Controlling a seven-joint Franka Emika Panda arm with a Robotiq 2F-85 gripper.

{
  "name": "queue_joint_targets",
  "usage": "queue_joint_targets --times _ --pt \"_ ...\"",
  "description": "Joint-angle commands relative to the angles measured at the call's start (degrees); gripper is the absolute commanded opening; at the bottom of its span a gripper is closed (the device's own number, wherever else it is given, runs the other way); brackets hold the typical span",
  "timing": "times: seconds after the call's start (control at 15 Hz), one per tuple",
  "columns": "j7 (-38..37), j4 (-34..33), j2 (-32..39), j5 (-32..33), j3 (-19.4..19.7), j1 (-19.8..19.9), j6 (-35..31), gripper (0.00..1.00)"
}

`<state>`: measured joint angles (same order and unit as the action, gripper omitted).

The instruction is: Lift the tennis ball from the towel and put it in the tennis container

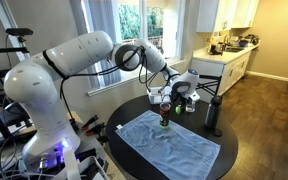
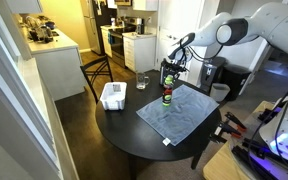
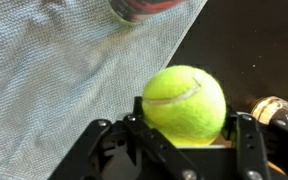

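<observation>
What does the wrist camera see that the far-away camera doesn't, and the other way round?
Only the wrist view shows the tennis ball up close, with its seam and fuzz, clamped in the gripper. Only an exterior view shows the arm, the white tub and the whole tennis container standing upright. Both show the towel on the dark table.

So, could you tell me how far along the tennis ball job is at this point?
Done: the tennis ball is off the towel. In hand: the gripper is shut on it, raised near the tennis container. Left: centre it over the container's mouth and release.
</observation>
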<state>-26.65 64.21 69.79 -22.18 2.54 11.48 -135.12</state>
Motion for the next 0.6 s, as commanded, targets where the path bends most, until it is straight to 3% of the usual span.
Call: queue_joint_targets --times 0.0,0.27,0.53 --pt "5.33 10.82 -9.95 -1.35 -2.77 1.41 1.02 0.43" --pt "7.05 17.24 -16.32 -1.55 -3.86 1.39 2.08 0.43" --pt "7.53 23.12 -21.89 -2.21 -5.17 0.74 9.79 0.43"
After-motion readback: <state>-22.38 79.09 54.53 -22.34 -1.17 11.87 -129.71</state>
